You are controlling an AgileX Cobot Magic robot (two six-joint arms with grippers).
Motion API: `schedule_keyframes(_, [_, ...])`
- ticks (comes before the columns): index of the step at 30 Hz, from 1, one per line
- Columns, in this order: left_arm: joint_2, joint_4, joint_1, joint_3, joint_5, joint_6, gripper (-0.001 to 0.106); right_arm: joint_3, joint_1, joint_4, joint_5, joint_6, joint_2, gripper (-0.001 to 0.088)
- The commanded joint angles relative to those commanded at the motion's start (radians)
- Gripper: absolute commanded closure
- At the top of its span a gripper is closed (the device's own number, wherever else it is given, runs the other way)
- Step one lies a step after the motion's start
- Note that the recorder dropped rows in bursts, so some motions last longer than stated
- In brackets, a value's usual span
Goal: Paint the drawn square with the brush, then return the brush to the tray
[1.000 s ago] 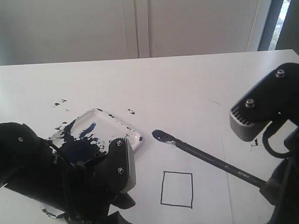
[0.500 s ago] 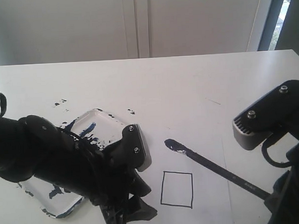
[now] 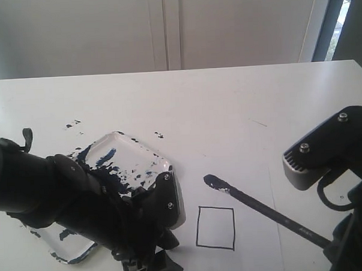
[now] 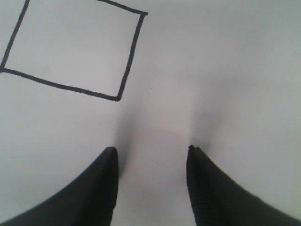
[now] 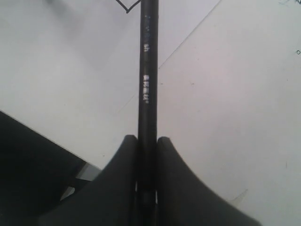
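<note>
The drawn square (image 3: pixel 215 228) has a thin black outline and a white inside, near the table's front edge. The brush (image 3: pixel 262 210) slants from lower right to upper left, its dark tip just off the square's top edge. My right gripper (image 3: pixel 340 250) is shut on the handle's end; in the right wrist view the fingers (image 5: pixel 147 139) pinch the brush (image 5: pixel 148 84), and one corner of the square (image 5: pixel 128 7) shows. My left gripper (image 3: pixel 152 270) hangs open left of the square, with nothing between its fingers (image 4: pixel 152 149) and the square (image 4: pixel 70 47) beyond. The paint-smeared tray (image 3: pixel 129 151) lies partly behind the left arm.
Dark paint specks (image 3: pixel 72 124) and more specks (image 3: pixel 159 135) dot the white table behind the tray. A white wall (image 3: pixel 164 28) stands past the table's far edge. The left arm's black bulk covers the table's front left part.
The brush tip has slid right and toward the front, closer to the square's top edge. The left arm has swung across the tray toward the square and lower.
</note>
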Motion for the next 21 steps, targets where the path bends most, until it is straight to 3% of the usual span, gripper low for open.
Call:
schedule_keyframes(13, [0.0, 0.26, 0.0, 0.002, 0.074, -0.023, 0.054, 0.0, 0.0, 0.055, 0.0, -0.049, 0.0, 0.0868])
schedule_keyframes(21, [-0.002, 0.539, 0.002, 0.002, 0.114, -0.217, 0.054, 0.0, 0.0, 0.092, 0.0, -0.085, 0.0, 0.0868])
